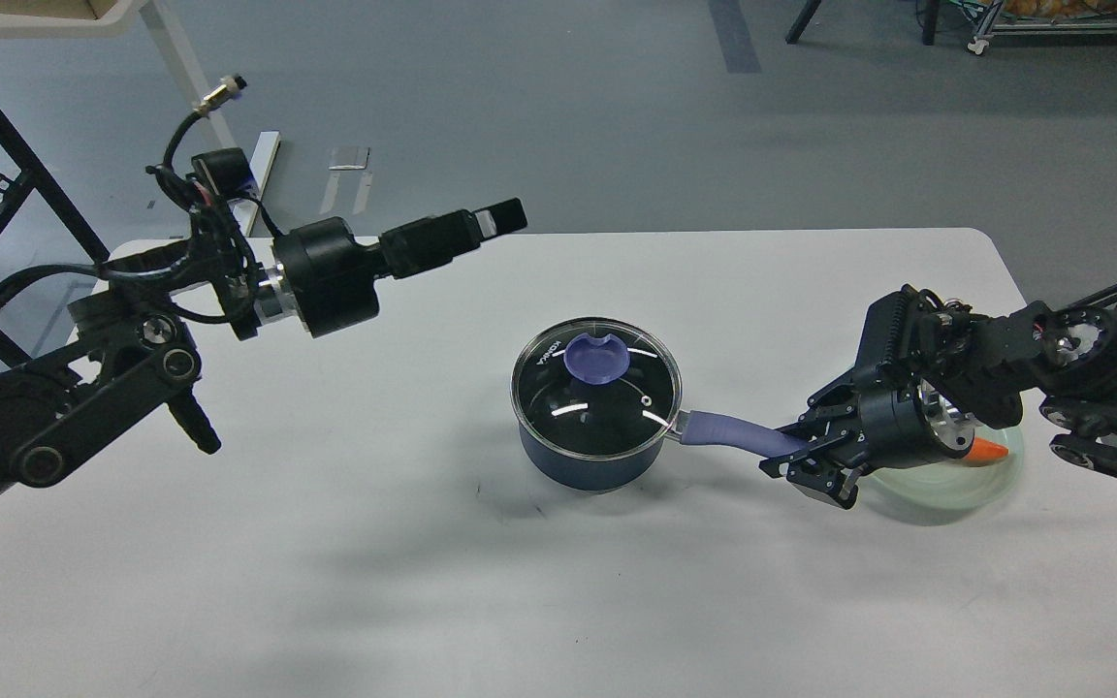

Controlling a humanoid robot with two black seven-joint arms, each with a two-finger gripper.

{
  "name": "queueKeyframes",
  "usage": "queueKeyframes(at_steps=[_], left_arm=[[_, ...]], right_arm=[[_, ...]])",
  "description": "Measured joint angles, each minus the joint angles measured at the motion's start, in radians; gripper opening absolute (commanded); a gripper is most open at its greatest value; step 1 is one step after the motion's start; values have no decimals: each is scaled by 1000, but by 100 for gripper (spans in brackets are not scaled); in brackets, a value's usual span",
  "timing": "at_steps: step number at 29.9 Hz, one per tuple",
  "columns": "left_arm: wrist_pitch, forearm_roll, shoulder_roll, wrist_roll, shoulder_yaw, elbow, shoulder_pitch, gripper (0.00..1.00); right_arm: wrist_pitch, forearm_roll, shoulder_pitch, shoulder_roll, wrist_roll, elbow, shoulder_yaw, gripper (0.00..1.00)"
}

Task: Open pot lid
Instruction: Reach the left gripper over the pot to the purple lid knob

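1. The pot [590, 456] sits mid-counter [326, 543], glass lid [597, 388] on.
2. My right tool [804, 453] grips the pot's lavender handle [728, 429]; my left tool [481, 225] hangs above the counter — I cannot tell its opening.
3. The lid looks fragile and slippery — take its flat knob [596, 357].

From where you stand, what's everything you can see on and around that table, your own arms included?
table: one, white, fills most of the view.
pot: one, dark navy, near the table's middle, its lavender handle pointing right.
lid: one, clear glass with a purple-blue knob, sitting on the pot.
plate: one, pale green glass, right side, partly behind my right gripper.
orange thing: one, on the plate, mostly hidden.
left gripper: one, black, raised over the table's far left, holding nothing; open or shut is unclear.
right gripper: one, black, its fingers around the handle's end.
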Motion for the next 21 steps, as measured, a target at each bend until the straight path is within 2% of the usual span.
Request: queueKeyframes(at_steps=[6, 9, 13, 21], left_arm=[[242, 281, -60, 0, 270, 44, -155, 99], [322, 308, -92, 0, 400, 113, -224, 99], [358, 325, -131, 0, 469, 172, -261, 99], [366, 395, -219, 0, 499, 288, -261, 99]], right_arm=[[0, 0, -1, 0, 0, 0, 0, 34], [0, 2, -1, 0, 0, 0, 0, 34], [0, 2, -1, 0, 0, 0, 0, 34], [0, 3, -2, 0, 0, 0, 0, 34]])
